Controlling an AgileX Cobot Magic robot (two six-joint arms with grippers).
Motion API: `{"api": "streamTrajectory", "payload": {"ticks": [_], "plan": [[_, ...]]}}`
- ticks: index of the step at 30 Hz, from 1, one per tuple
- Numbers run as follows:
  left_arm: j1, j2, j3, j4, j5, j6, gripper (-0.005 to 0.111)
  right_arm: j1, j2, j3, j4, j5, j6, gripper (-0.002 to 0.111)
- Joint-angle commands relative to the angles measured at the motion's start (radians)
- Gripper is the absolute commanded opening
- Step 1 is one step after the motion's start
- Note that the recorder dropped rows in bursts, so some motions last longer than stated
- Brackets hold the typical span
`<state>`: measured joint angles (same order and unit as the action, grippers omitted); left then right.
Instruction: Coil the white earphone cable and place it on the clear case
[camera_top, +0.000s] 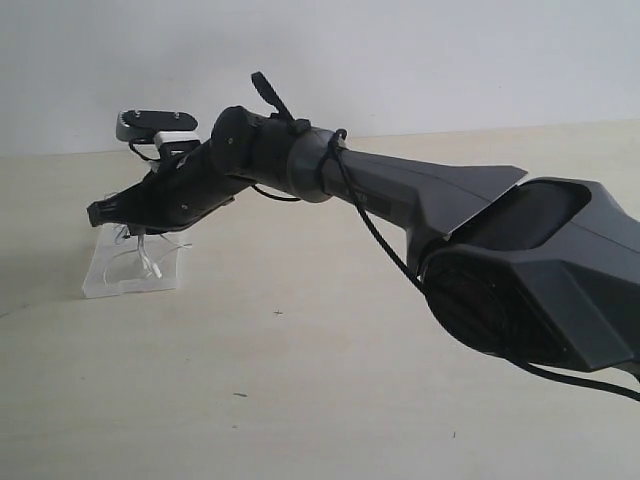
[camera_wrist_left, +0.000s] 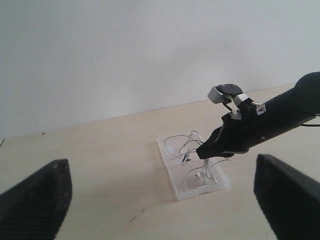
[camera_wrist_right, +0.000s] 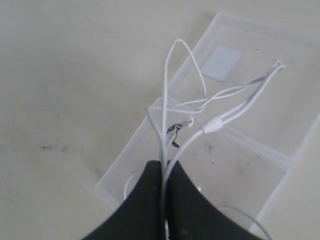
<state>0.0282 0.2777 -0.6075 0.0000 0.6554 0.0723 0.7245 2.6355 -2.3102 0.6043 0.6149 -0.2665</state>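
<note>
Exterior view: shows a pale tabletop (camera_top: 300, 390) before a plain white wall (camera_top: 430, 50). Stretching from the right edge to the far left, a bulky dark right arm (camera_top: 420, 200), filling much of the frame and hiding the table behind it. On its wrist, a small grey camera (camera_top: 150, 123). At its tip, the right gripper (camera_top: 97, 212), hanging just above the clear case (camera_top: 108, 283). On the case, loops of the white earphone cable (camera_top: 150, 262), partly hidden by the gripper.

Left wrist view: looks across the table between the two dark fingers (camera_wrist_left: 35, 200) of the left gripper (camera_wrist_left: 160, 195), spread wide with nothing between them, well apart from the case. Farther off, the clear case (camera_wrist_left: 176, 180) flat on the table, with white earphone cable (camera_wrist_left: 190, 145) strands heaped on top and rising to the right gripper (camera_wrist_left: 202, 152).

Right wrist view: looks down past the right gripper (camera_wrist_right: 162, 167), fingers pressed together and pinching several strands of the white earphone cable (camera_wrist_right: 165, 100). Below, the clear case (camera_wrist_right: 240, 165), with a crease across its middle and a small white square label (camera_wrist_right: 221, 61) on one half. Spread over the case top, cable loops, a small inline piece (camera_wrist_right: 212, 123) and a small dark and silver end piece (camera_wrist_right: 176, 131) near the crease.
</note>
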Motion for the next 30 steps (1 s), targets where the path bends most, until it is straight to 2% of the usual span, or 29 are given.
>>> {"api": "streamTrajectory", "payload": {"ticks": [1,7,11,16,22,30], "plan": [[0.002,-0.004,0.002,0.0,0.0,-0.007,0.094,-0.003,-0.004,0.003,-0.036,0.034,0.005,0.002],[0.002,-0.004,0.002,0.0,0.0,-0.009,0.094,-0.003,-0.004,0.003,-0.122,0.054,0.099,0.03],[0.002,-0.004,0.002,0.0,0.0,-0.009,0.094,-0.003,-0.004,0.003,-0.125,0.054,0.108,0.042],[0.002,-0.004,0.002,-0.006,0.0,-0.009,0.094,-0.003,-0.004,0.003,-0.125,0.052,0.11,0.044],[0.002,-0.004,0.002,-0.01,0.0,-0.009,0.094,-0.003,-0.004,0.001,-0.125,0.034,0.117,0.072],[0.002,-0.004,0.002,-0.009,0.002,-0.009,0.094,-0.005,-0.018,0.001,-0.134,-0.023,0.161,0.071]]}}
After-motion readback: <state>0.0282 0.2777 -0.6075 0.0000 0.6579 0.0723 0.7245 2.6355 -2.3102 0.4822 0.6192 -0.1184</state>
